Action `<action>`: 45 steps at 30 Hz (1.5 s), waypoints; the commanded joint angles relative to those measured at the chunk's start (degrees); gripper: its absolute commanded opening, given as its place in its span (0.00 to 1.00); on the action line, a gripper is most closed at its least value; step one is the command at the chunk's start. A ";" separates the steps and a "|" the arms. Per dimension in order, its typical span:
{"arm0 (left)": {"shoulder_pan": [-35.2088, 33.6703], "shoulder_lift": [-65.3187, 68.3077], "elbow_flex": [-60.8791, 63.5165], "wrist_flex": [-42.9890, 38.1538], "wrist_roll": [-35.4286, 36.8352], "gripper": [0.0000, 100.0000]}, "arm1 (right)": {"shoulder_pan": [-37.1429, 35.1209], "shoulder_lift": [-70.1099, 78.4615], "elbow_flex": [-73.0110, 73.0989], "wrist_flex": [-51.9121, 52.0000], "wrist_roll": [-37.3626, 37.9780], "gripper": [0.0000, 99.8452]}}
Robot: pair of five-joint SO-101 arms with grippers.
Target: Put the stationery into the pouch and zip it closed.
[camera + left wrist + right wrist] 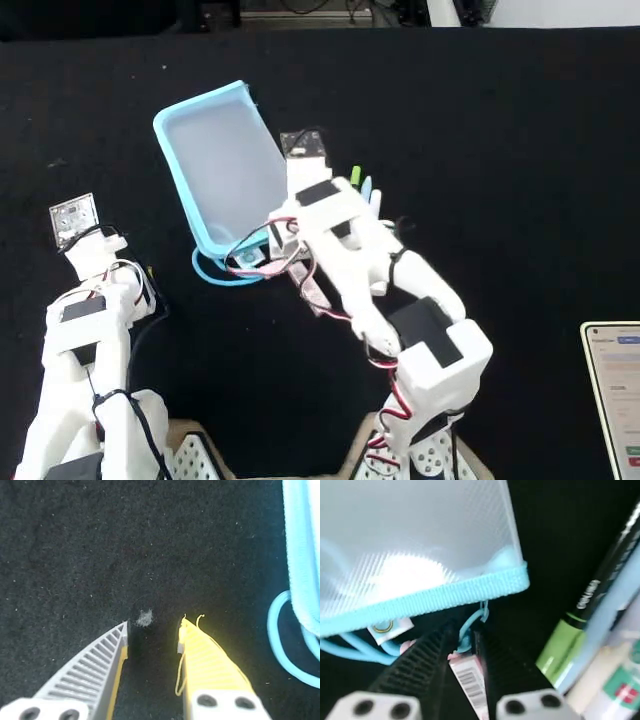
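Note:
A translucent pouch (222,160) with light-blue edging lies at the table's middle back. My right gripper (465,635) is at its near corner, with black fingers shut on the blue zipper pull (476,619). In the high view this gripper (272,246) is over the same corner. A pink item with a barcode (468,681) lies under the fingers. A green marker (563,647), a light-blue pen (612,602) and a white stick (612,692) lie beside the pouch (415,540); they also show by the arm, led by the green marker (355,177). My left gripper (152,629) stands open over bare table, left of the pouch's blue loop (280,640).
The black table (520,150) has free room at the right and back. A tablet (615,390) lies at the front right edge. The right arm's cables (255,262) hang over the pouch's loop. A bit of lint (145,618) lies just past the left fingertips.

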 commanded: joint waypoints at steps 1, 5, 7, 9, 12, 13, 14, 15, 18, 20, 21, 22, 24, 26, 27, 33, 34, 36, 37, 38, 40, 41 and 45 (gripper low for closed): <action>-0.48 -0.44 -2.59 -0.62 0.70 0.17 | 2.20 -5.41 -7.34 5.80 6.07 0.01; -0.48 -0.44 -2.59 -0.62 0.70 0.17 | 1.05 -11.56 -9.63 10.46 10.29 0.01; -0.48 -0.44 -2.59 -0.62 0.70 0.17 | -0.26 -14.81 -9.54 12.40 12.13 0.01; -0.48 -0.44 -2.59 -0.62 0.70 0.17 | -1.67 -17.45 -9.54 15.12 14.15 0.01; -0.48 -0.44 -2.59 -0.62 0.70 0.17 | -2.81 -19.65 -9.45 19.60 17.58 0.01; -0.48 -0.44 -2.59 -0.62 0.70 0.17 | -2.81 -19.65 -9.19 21.19 19.16 0.01; -0.48 -0.44 -2.59 -0.62 0.70 0.17 | -2.81 -19.65 -8.57 22.51 21.01 0.01; -0.57 -0.44 -2.59 -0.62 0.70 0.17 | -2.73 -19.65 -7.25 23.56 23.30 0.01; -0.57 -0.44 -2.59 -0.62 0.70 0.17 | -2.81 -19.56 -0.48 22.68 29.45 0.01; -0.57 -0.44 -2.59 -0.62 0.70 0.17 | -2.55 -19.91 3.82 18.73 31.65 0.01; -0.57 -0.44 -2.59 -0.62 0.70 0.17 | -2.02 -20.09 5.41 16.70 32.26 0.02; -0.57 -0.44 -2.59 -0.62 0.70 0.17 | -1.49 -20.09 6.46 15.12 32.35 0.03; -0.57 -0.44 -2.59 -0.62 0.70 0.17 | -0.35 -20.09 7.34 13.89 32.35 0.11; -0.66 -0.44 -2.59 -0.62 0.70 0.17 | 0.53 -20.18 7.34 14.33 32.70 0.20; -0.66 -0.44 -2.59 -0.62 0.70 0.17 | 0.88 -20.44 7.08 15.74 32.62 0.23; -0.57 -0.44 -2.59 -0.62 0.70 0.17 | -1.32 -26.07 12.44 17.23 29.71 0.21; -0.57 -0.44 -2.59 -0.62 0.70 0.17 | -2.37 -27.12 14.81 15.74 27.34 0.21; -0.57 -0.44 -2.59 -0.62 0.70 0.17 | -4.04 -29.14 19.74 11.60 21.54 0.21; -0.48 -0.44 -2.59 -0.62 0.70 0.17 | -4.48 -30.11 22.11 9.23 18.46 0.21; -0.48 -0.44 -2.59 -0.62 0.70 0.17 | -4.75 -31.08 24.22 6.77 15.21 0.21; -0.48 -0.44 -2.59 -0.62 0.70 0.17 | -4.66 -32.31 28.18 2.02 8.62 0.21; -0.48 -0.44 -2.59 -0.62 0.70 0.17 | -4.57 -32.66 29.85 -0.44 5.80 0.21; -0.48 -0.44 -2.59 -0.79 0.70 0.17 | -4.66 -32.92 34.33 -5.71 1.41 0.21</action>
